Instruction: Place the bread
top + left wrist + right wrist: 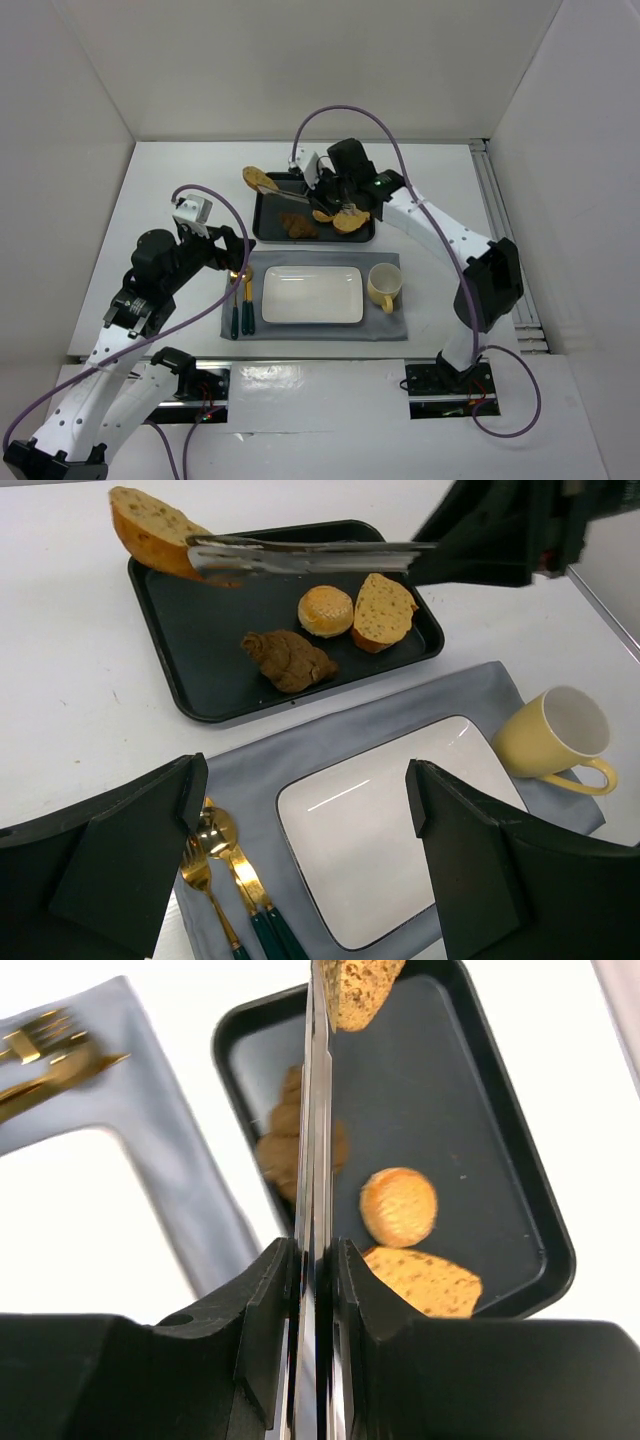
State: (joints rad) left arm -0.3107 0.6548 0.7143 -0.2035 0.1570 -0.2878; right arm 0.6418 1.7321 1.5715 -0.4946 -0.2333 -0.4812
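The bread [258, 180], a small elongated golden-brown slice with a darker crust, is clamped in the tips of metal tongs [290, 195] and held over the far left corner of the black tray [262, 228]. My right gripper [335, 197] is shut on the tongs' handles. In the right wrist view my right gripper [318, 1270] squeezes the tongs [318, 1110], with the bread [358, 990] at their far end. The bread [150, 530] and tongs [310, 555] also show in the left wrist view. My left gripper [305, 810] is open and empty above the cutlery and the plate's left edge.
On the tray lie a round orange bun [326, 611], a wider golden slice [383, 610] and a brown pastry [290, 660]. A white rectangular plate [312, 295], a yellow mug [384, 287] and gold cutlery [240, 300] sit on a grey mat in front.
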